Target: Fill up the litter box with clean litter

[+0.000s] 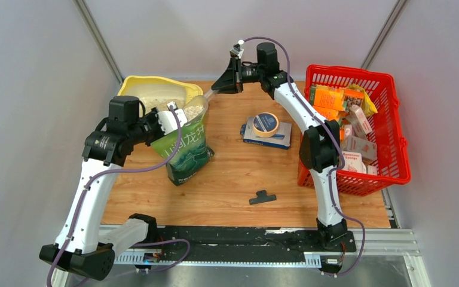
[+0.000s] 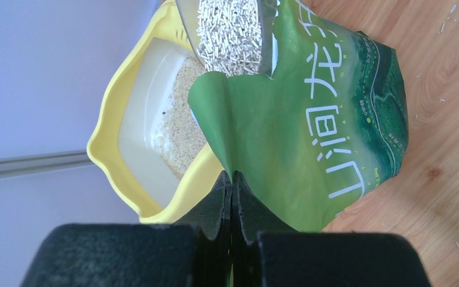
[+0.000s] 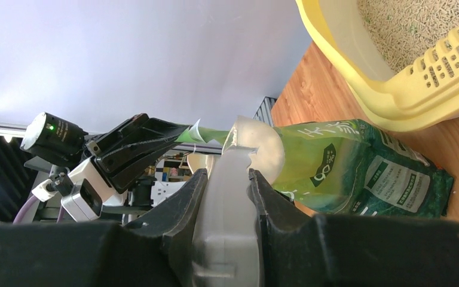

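Note:
The pale yellow litter box stands at the back left with a layer of beige clean litter in it. In front of it the green pouch stands upright with its mouth open. My left gripper is shut on the pouch's torn top edge. My right gripper is shut on the handle of a translucent white scoop. The scoop's bowl, heaped with pale litter pellets, sits at the pouch mouth beside the box's near rim.
A red lattice basket of orange and pink cartons stands at the right. A tape roll lies on a flat blue box mid-table. A small black clip lies near the front edge. Stray granules dot the wood.

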Available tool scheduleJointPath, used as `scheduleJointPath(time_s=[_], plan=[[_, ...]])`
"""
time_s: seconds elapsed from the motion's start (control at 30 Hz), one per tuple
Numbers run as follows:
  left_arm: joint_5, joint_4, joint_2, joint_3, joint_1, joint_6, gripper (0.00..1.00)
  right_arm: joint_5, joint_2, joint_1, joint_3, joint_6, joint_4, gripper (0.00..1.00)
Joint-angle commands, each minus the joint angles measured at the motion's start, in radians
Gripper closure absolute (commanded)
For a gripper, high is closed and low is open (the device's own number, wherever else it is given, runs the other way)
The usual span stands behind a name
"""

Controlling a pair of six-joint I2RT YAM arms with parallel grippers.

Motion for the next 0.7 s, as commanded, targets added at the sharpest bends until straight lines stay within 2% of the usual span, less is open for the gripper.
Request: scheduleJointPath(time_s=[0.0,0.27,0.47,0.67], plan=[[-0.035,0.119,-0.047,0.04,0.015,0.034,1.0,0.031,0.031,-0.008,0.04,0.035,0.067,1.0],[-0.078,0.153,-0.05,0.022,0.015,0.01,1.0,0.038,0.068,-0.011,0.069,0.04,0.083,1.0],[-0.176,0.246,-0.029,-0.019,0.021,0.001,1.0,0.061,0.148,-0.006,0.163,0.049,0.097,1.0],[-0.201,0.292,0.01,-0.02,0.026,-0.019,1.0,0.081,0.217,0.005,0.211,0.081,0.123,1.0]])
